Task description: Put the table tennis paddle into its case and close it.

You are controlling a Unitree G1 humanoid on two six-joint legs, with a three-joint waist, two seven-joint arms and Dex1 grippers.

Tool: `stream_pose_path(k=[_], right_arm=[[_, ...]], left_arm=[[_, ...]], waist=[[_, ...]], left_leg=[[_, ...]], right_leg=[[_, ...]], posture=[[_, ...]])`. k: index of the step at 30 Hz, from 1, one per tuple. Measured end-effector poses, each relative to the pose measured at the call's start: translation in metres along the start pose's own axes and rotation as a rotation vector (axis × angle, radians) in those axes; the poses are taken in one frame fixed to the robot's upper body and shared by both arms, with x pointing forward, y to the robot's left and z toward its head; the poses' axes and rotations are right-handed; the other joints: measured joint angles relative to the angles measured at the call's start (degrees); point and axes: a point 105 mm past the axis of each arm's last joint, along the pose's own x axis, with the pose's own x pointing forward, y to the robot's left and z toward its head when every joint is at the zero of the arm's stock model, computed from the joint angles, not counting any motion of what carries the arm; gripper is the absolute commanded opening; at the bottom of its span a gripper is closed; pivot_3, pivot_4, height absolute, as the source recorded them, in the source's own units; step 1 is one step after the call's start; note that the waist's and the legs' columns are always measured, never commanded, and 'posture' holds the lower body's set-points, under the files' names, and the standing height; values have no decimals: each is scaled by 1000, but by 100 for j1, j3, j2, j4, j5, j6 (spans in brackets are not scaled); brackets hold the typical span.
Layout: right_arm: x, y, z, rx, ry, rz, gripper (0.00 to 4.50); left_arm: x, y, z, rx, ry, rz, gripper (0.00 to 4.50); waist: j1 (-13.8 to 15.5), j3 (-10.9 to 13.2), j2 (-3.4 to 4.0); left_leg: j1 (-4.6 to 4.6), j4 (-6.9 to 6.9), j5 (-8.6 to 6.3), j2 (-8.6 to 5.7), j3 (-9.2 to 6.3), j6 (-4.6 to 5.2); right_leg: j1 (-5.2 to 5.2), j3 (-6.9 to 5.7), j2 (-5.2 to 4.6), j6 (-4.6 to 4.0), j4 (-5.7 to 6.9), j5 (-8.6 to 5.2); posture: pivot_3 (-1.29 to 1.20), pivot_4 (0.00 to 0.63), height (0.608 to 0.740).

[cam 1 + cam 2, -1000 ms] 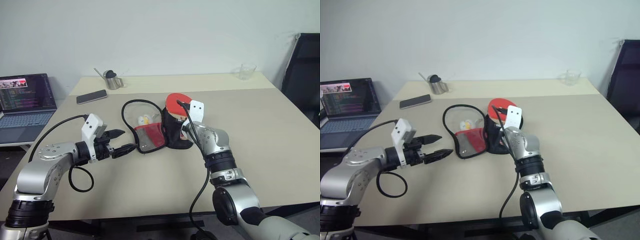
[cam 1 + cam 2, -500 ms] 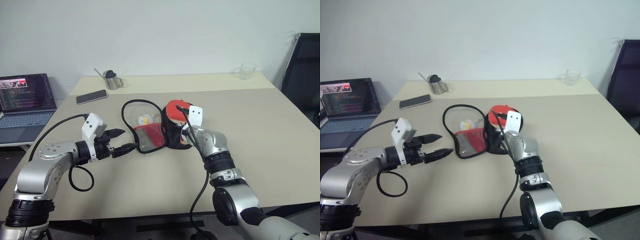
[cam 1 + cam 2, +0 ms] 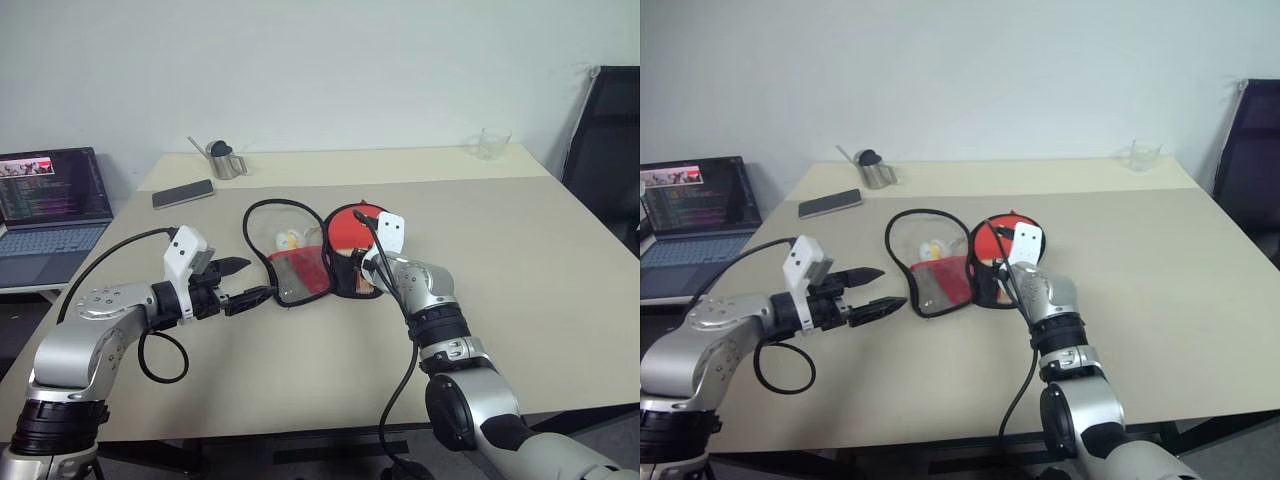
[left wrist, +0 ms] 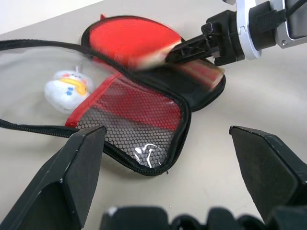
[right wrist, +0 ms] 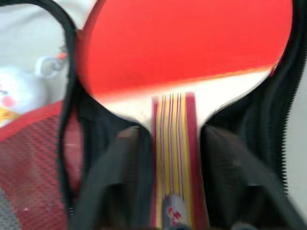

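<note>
The table tennis paddle [image 3: 350, 226] lies with its red face inside the black half of the case [image 3: 340, 283], handle toward me. The case is unzipped, and its clear and red mesh flap [image 3: 287, 255] is spread out to the left. My right gripper [image 5: 172, 139] straddles the striped handle [image 5: 173, 158], its fingers [image 5: 122, 177] standing off on either side. My left gripper [image 3: 246, 281] hovers open just left of the flap's edge, holding nothing, and also shows as left gripper [image 4: 170, 158] facing the mesh pocket [image 4: 139, 124].
A small white toy [image 3: 288, 240] lies under the clear flap. A phone [image 3: 184, 193], a metal cup [image 3: 226, 160] and a glass [image 3: 493, 143] stand at the table's back. A laptop [image 3: 52, 200] sits off to the left and a black chair [image 3: 610, 140] to the right.
The paddle has tipped down from standing steeply to lying in the case's black half. My right gripper has spread its fingers off the handle. The left arm has not moved.
</note>
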Motion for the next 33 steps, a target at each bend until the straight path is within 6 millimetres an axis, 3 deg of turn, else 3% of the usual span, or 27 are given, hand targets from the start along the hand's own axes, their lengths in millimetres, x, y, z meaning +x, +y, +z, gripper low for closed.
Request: stream_pose_path(k=[3, 14, 16, 18, 20, 22, 27, 30, 33], right_arm=[[0, 1, 0, 1, 1, 4, 4429], [-7, 9, 0, -9, 26, 86, 4471], [-12, 2, 2, -20, 28, 100, 4471], [-17, -17, 6, -63, 38, 92, 4471], [-27, -50, 21, -125, 24, 61, 4471], [-42, -67, 40, -194, -4, 103, 4471], [-83, -69, 71, -398, -56, 409, 4471], [-95, -85, 71, -497, -37, 500, 4471], [-112, -82, 53, -625, 20, 690, 4471]], left_arm=[[0, 0, 0, -2, 3, 4, 4500], [1, 5, 0, -1, 6, 29, 4500], [2, 8, 2, -7, 7, 47, 4500], [5, 8, 4, -13, 0, 41, 4500], [6, 7, 5, -25, -3, 27, 4500], [5, 10, 2, -43, 2, 19, 4500], [-6, 25, -5, -36, 38, 54, 4500], [-18, 39, -5, -46, 53, 110, 4500], [-25, 50, -11, -96, 64, 158, 4500]], waist=[[0, 0, 0], [7, 0, 0], [12, -1, -1], [38, -1, -2], [108, -1, -2], [121, 0, -2], [23, 0, -4], [22, 2, -8], [40, 3, -8]], left_leg=[[1, 0, 0, 0, 0, 0], [0, 0, 0, 0, 0, 1], [0, 0, 0, 0, -1, 1], [-4, 2, -1, -3, -1, 2], [-8, 6, -3, -5, -1, 5], [-7, 4, -4, -2, 2, 7], [5, 1, -21, 12, 12, 37], [6, 4, -23, 13, 13, 40], [8, 4, -25, 16, 12, 44]], right_leg=[[0, 0, 0, 0, 1, 0], [0, 0, 0, 0, 0, 0], [1, 0, 0, 0, 0, 0], [2, -1, -1, 1, -2, 0], [4, -5, -2, 1, -8, 0], [3, -4, 1, 1, -10, 0], [9, 3, 20, 1, -12, 0], [14, 0, 19, 2, -16, 0], [18, -4, 19, 3, -21, -1]], posture=[[0, 150, 740], [0, 150, 740], [0, 150, 740], [0, 150, 740], [0, 150, 740], [0, 150, 740], [0, 150, 740], [0, 150, 740], [0, 150, 740]])
